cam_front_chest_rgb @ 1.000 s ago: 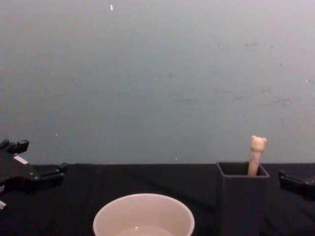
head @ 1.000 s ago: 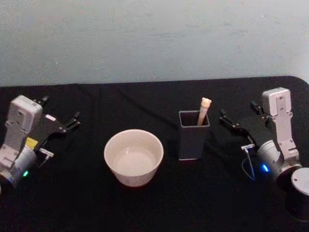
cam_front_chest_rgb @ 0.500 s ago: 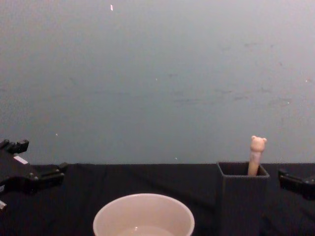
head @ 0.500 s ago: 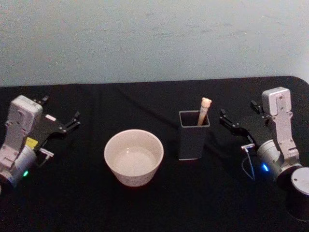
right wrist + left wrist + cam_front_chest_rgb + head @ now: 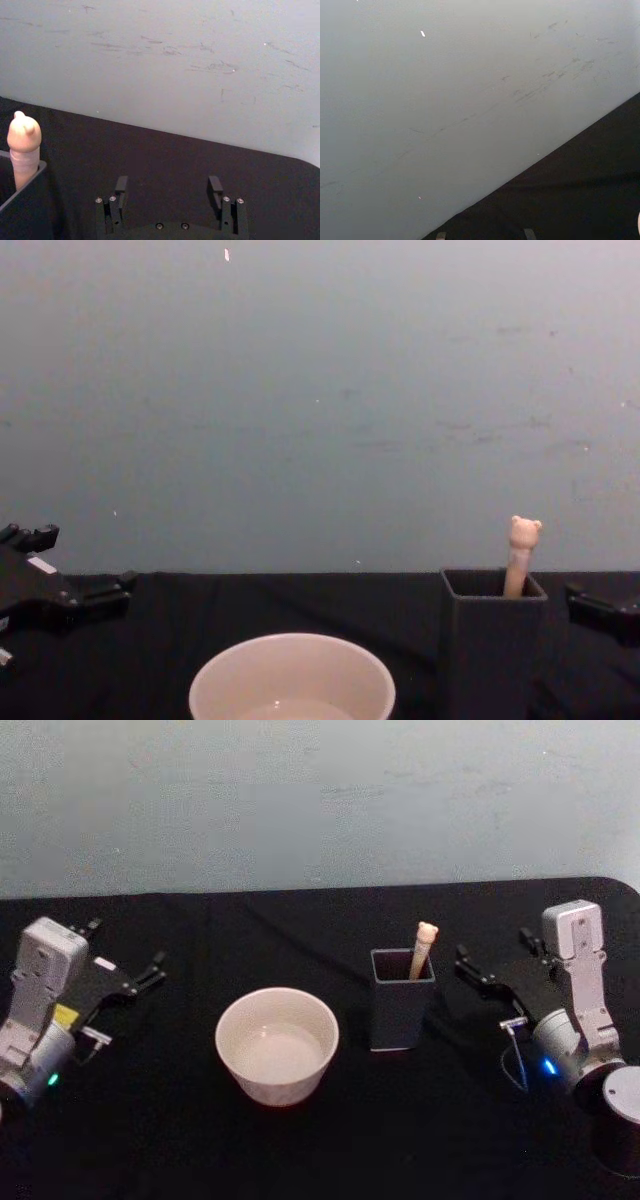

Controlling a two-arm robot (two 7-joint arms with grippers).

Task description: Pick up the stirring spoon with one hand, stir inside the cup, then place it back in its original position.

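the stirring spoon (image 5: 423, 948) stands in the dark grey holder (image 5: 401, 1000), leaning toward the holder's right wall, with its bear-head top poking above the rim. the cup (image 5: 277, 1044) sits on the black worktop (image 5: 300, 1150) just to the left of the holder, apart from it, and nothing lies between the two.

the right gripper (image 5: 490, 974) hangs just right of the holder at about rim height, its jaws apart and empty, as the right wrist view shows with the spoon's top off to one side. the left gripper (image 5: 130, 980) waits well to the left of the cup; its jaws are apart.

the pick-up has not begun. the risk i see is the narrow target: only the short bear-head end rises clear of the holder, so a low or off-line approach could strike the holder's wall and tip it toward the cup. a grip on the rounded head alone might slip, and lifting at a slant could drag the stem against the rim.

a plain pale wall (image 5: 320, 800) stands behind the worktop.
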